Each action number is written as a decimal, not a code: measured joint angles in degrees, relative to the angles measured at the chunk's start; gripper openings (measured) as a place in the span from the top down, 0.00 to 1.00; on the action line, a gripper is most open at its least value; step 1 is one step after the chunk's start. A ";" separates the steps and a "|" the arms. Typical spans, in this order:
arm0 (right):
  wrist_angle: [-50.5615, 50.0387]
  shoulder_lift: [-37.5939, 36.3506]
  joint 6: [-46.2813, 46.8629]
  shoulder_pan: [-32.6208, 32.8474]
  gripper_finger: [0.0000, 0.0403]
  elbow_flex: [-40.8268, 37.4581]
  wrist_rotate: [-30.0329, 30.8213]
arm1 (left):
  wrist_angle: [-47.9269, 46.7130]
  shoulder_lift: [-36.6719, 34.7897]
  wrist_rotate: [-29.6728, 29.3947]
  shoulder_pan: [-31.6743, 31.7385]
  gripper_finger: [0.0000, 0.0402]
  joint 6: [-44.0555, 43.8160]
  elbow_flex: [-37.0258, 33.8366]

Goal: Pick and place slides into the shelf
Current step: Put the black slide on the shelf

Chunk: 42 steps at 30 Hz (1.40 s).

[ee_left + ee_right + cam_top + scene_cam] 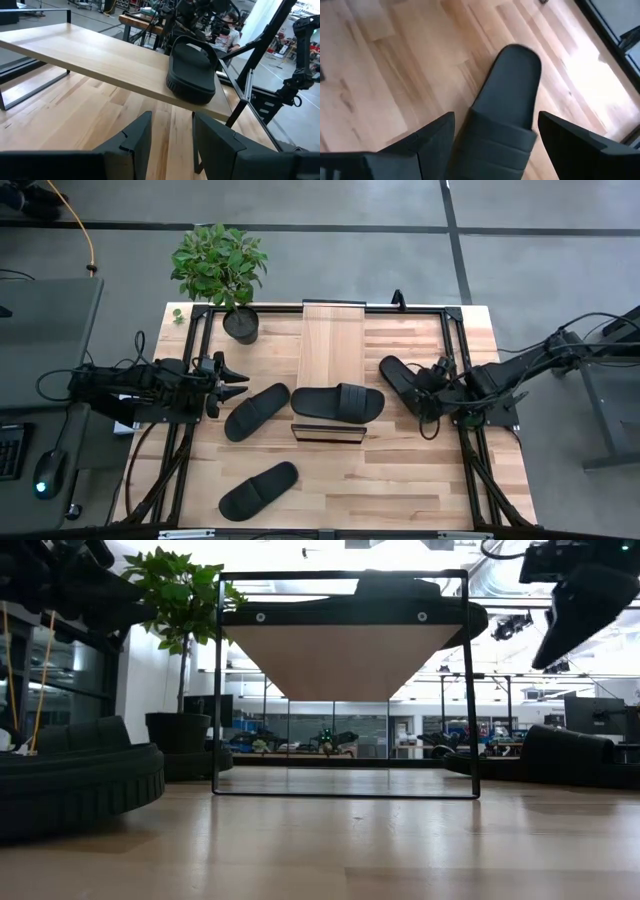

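The shelf (333,340), a light wood plank on a dark frame, runs from the far edge toward the table's middle. One black slide (338,402) lies across its near end, seen also in the left wrist view (192,65). Two more slides lie on the table: one left of the shelf (256,410), one near the front edge (259,490). Another slide (507,95) lies right of the shelf. My right gripper (496,120) hangs open above it, tilted down, a finger on either side of its strap, clear of it. My left gripper (172,132) stands open at the table's left, facing the shelf.
A potted plant (222,270) stands at the table's far left corner. A dark metal frame (455,380) borders the table. Bare wood lies between the shelf and the front edge. In the low view the shelf's frame (342,790) stands mid-table.
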 joint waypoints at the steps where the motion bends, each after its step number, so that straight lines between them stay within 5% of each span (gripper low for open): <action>1: -0.50 0.00 0.87 0.75 0.31 0.00 -0.08 | 0.00 0.01 0.00 -0.01 0.67 0.00 0.00; 22: -11.57 0.09 18.86 20.30 0.31 -0.03 8.57 | -1.22 -0.01 0.00 0.01 0.67 0.17 0.00; 29: -7.99 1.04 23.09 24.85 0.31 -8.11 7.83 | -1.22 -0.01 -0.01 0.00 0.67 0.17 0.00; 33: 0.53 1.27 18.49 26.79 0.31 -11.95 10.83 | -1.18 -0.01 -1.14 -0.01 0.67 0.15 0.00; 42: -0.10 1.27 17.10 26.10 0.31 -12.37 10.40 | -1.11 0.00 -2.56 0.01 0.67 -0.24 0.02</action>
